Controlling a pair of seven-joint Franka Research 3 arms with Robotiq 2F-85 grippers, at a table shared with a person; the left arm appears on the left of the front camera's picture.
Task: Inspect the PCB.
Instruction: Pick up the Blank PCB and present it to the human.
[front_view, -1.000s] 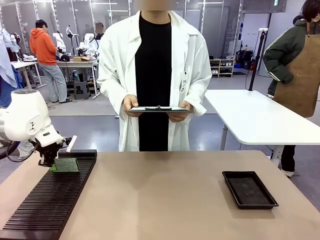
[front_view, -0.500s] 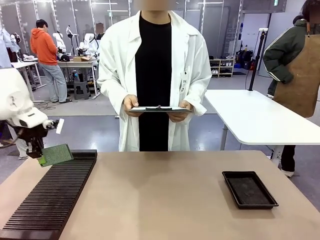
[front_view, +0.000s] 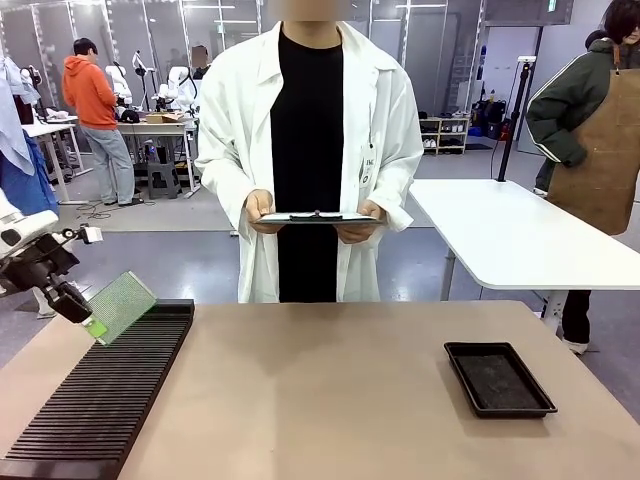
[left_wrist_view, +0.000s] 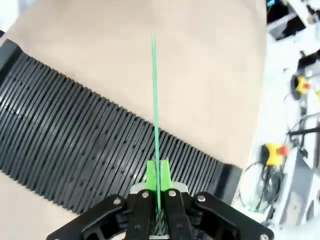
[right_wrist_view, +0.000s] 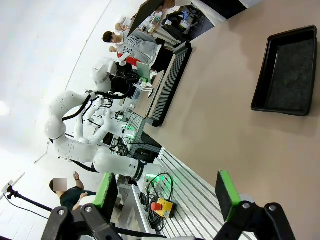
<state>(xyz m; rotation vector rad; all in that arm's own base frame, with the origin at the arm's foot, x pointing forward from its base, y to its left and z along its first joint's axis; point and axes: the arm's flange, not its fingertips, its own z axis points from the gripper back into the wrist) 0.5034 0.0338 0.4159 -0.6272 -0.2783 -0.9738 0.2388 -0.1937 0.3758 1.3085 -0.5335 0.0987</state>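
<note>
While the person (front_view: 310, 150) across the table (front_view: 330, 420) is holding a clipboard (front_view: 318, 218), we are looking over the long black slotted rack (front_view: 100, 400) at our left and the black tray (front_view: 498, 378) at our right. Our left gripper (front_view: 90, 320) is clamping the PCB (front_view: 122, 302) by its lower corner, holding it tilted in the air just above the rack's far end. Our right gripper (right_wrist_view: 165, 192) is standing wide open, gripping nothing.

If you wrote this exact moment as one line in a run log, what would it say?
left hand: shut on PCB, tilted above slotted rack | right hand: open, empty | person: holds clipboard
</note>
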